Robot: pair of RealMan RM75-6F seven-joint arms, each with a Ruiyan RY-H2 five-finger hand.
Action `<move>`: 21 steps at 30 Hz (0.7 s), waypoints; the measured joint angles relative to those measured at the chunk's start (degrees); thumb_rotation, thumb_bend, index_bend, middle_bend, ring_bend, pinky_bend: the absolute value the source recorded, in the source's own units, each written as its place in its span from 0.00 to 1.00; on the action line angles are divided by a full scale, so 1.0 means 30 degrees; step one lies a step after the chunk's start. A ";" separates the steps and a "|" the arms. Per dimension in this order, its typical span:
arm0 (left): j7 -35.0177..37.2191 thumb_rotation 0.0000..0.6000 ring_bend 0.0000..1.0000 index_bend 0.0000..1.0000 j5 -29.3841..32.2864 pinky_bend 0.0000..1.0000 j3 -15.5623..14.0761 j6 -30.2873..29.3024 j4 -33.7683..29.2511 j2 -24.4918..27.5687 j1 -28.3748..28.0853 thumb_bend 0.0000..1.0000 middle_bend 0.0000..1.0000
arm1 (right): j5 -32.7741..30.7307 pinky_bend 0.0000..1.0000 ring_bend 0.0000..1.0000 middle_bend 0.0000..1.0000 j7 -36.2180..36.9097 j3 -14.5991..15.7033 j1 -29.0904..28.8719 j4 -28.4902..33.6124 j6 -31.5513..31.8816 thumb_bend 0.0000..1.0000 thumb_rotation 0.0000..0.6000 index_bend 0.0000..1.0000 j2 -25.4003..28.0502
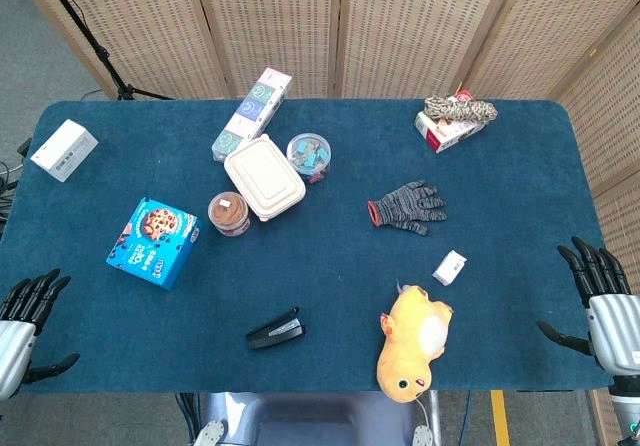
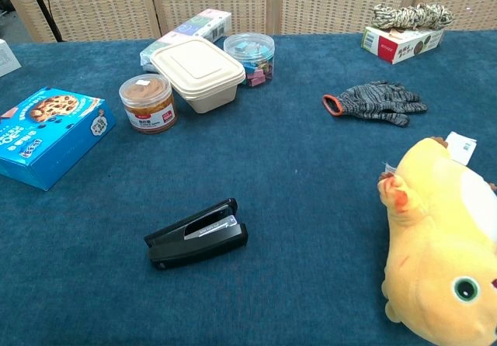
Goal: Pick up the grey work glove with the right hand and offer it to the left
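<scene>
The grey work glove [image 1: 409, 206] [image 2: 377, 102] lies flat on the blue table right of centre, its orange cuff pointing left and its fingers right. My right hand [image 1: 602, 301] hovers at the table's right edge, well to the right of the glove and nearer the front, fingers spread and holding nothing. At the front left corner my left hand [image 1: 22, 321] also has its fingers apart and empty. Neither hand shows in the chest view.
A yellow plush toy [image 1: 412, 342] and a small white box [image 1: 450, 267] lie in front of the glove. A black stapler [image 1: 276, 329], blue cookie box [image 1: 154, 241], beige lunch box [image 1: 264, 176], two jars and a red-white box with rope [image 1: 455, 121] stand around.
</scene>
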State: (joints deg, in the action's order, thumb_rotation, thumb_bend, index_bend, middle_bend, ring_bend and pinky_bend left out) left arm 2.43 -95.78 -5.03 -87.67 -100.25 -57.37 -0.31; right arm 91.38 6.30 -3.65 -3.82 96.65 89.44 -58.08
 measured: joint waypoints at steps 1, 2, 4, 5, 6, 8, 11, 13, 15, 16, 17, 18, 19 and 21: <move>-0.0009 1.00 0.00 0.00 0.0009 0.00 0.0001 0.0008 -0.0002 -0.0004 -0.0001 0.00 0.00 | -0.0001 0.00 0.00 0.00 -0.0002 0.0002 0.0001 0.0005 -0.0001 0.00 1.00 0.01 0.0005; -0.0012 1.00 0.00 0.00 0.0022 0.00 0.0004 0.0014 -0.0002 -0.0005 -0.0002 0.00 0.00 | 0.0006 0.00 0.00 0.00 -0.0008 0.0010 0.0007 0.0010 0.0001 0.00 1.00 0.01 0.0004; -0.0010 1.00 0.00 0.00 0.0043 0.00 0.0004 0.0048 -0.0005 -0.0002 -0.0010 0.00 0.00 | 0.0020 0.00 0.00 0.00 -0.0017 0.0020 0.0010 0.0018 0.0000 0.00 1.00 0.01 0.0001; -0.0006 1.00 0.00 0.00 0.0063 0.00 0.0010 0.0058 -0.0006 0.0001 -0.0015 0.00 0.00 | 0.0022 0.00 0.00 0.00 -0.0025 0.0029 0.0011 0.0018 -0.0010 0.00 1.00 0.01 -0.0002; -0.0001 1.00 0.00 0.00 0.0079 0.00 0.0023 0.0063 -0.0004 0.0002 -0.0022 0.00 0.00 | 0.0024 0.00 0.00 0.00 -0.0037 0.0036 0.0010 0.0016 -0.0023 0.00 1.00 0.01 -0.0007; 0.0025 1.00 0.00 0.00 0.0101 0.00 0.0071 0.0030 0.0004 -0.0015 -0.0031 0.00 0.00 | 0.0037 0.00 0.00 0.00 -0.0041 0.0051 0.0002 0.0008 -0.0048 0.00 1.00 0.01 -0.0019; 0.0042 1.00 0.00 0.00 0.0076 0.00 0.0110 -0.0048 0.0024 -0.0062 -0.0029 0.00 0.00 | 0.0055 0.00 0.00 0.00 -0.0006 0.0065 -0.0031 -0.0009 -0.0117 0.00 1.00 0.01 -0.0031; 0.0018 1.00 0.00 0.00 -0.0003 0.00 0.0102 -0.0066 0.0041 -0.0088 -0.0029 0.00 0.00 | 0.0063 0.00 0.00 0.00 0.0014 0.0080 -0.0079 -0.0018 -0.0224 0.00 1.00 0.01 -0.0044; 0.0003 1.00 0.00 0.00 -0.0107 0.00 0.0093 -0.0076 0.0102 -0.0122 -0.0048 0.00 0.00 | 0.0114 0.00 0.00 0.00 0.0116 0.0107 -0.0202 0.0002 -0.0449 0.00 1.00 0.01 -0.0066; 0.0031 1.00 0.00 0.00 -0.0139 0.00 0.0088 -0.0066 0.0137 -0.0141 -0.0065 0.00 0.00 | 0.0151 0.00 0.00 0.00 0.0177 0.0115 -0.0278 0.0012 -0.0556 0.00 1.00 0.01 -0.0086; 0.0053 1.00 0.00 0.00 -0.0130 0.00 0.0088 -0.0036 0.0146 -0.0148 -0.0083 0.00 0.00 | 0.0182 0.00 0.00 0.00 0.0228 0.0117 -0.0375 0.0003 -0.0694 0.00 1.00 0.01 -0.0124; 0.0065 1.00 0.00 0.00 -0.0106 0.00 0.0092 0.0014 0.0152 -0.0153 -0.0105 0.00 0.00 | 0.0172 0.00 0.00 0.00 0.0242 0.0107 -0.0453 -0.0035 -0.0820 0.00 1.00 0.01 -0.0161; 0.0071 1.00 0.00 0.00 -0.0047 0.00 0.0103 0.0112 0.0147 -0.0158 -0.0145 0.00 0.00 | 0.0129 0.00 0.00 0.00 0.0244 0.0087 -0.0550 -0.0086 -0.0991 0.00 1.00 0.01 -0.0200; 0.0039 1.00 0.00 0.00 0.0077 0.00 0.0139 0.0313 0.0103 -0.0162 -0.0237 0.00 0.00 | -0.0081 0.00 0.00 0.00 0.0227 -0.0005 -0.0854 -0.0208 -0.1558 0.00 1.00 0.01 -0.0289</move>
State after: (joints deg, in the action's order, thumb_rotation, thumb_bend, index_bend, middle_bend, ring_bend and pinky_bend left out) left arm 2.55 -95.55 -4.61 -86.73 -99.94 -57.85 -1.03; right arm 91.14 6.98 -3.67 -6.38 96.02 84.77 -58.94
